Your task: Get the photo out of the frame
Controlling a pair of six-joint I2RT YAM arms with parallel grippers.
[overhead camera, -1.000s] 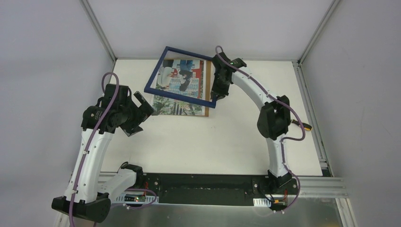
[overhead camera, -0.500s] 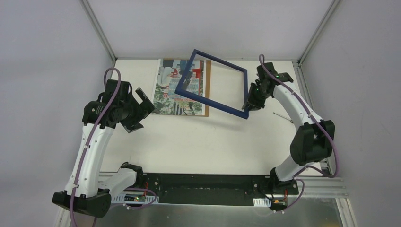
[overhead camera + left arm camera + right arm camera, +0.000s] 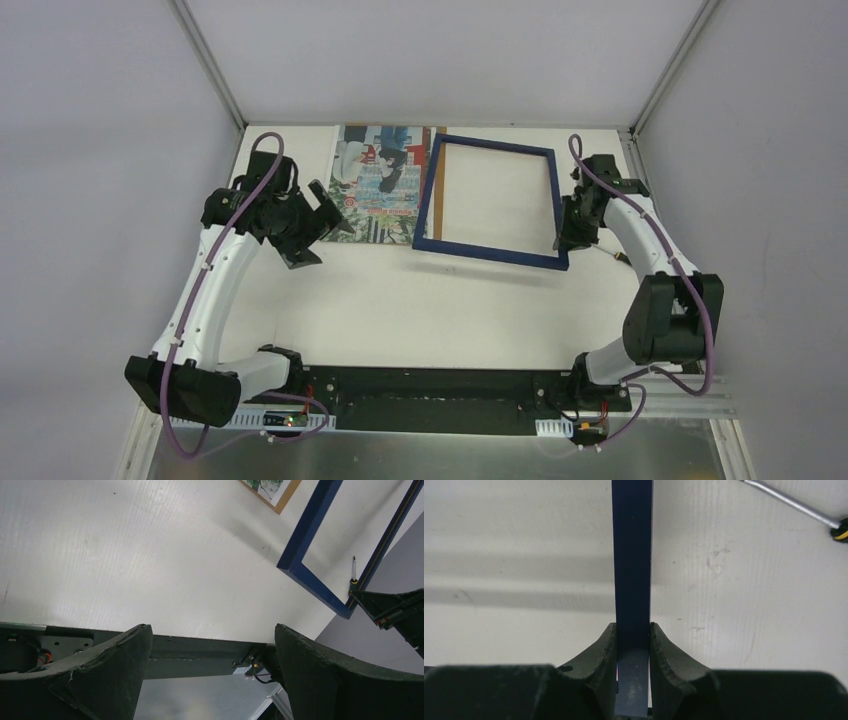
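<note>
Separation looks done: right claw (image 3: 633,635) pinches the empty frame (image 3: 490,253) by its right rail, just beside the photo (image 3: 385,180) lying face-up on the surface (image 3: 420,310); left claw (image 3: 322,222) spread, empty; next, probably set frame down clear.

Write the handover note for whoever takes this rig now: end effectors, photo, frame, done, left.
Left end effector: open, empty, beside the photo.
Right end effector: shut on the frame's right side, holding it off the table.
Photo: flat at the far edge on its brown backing board, outside the frame.
Done: photo and frame are apart.
Left: probably set the frame down and release.
</note>
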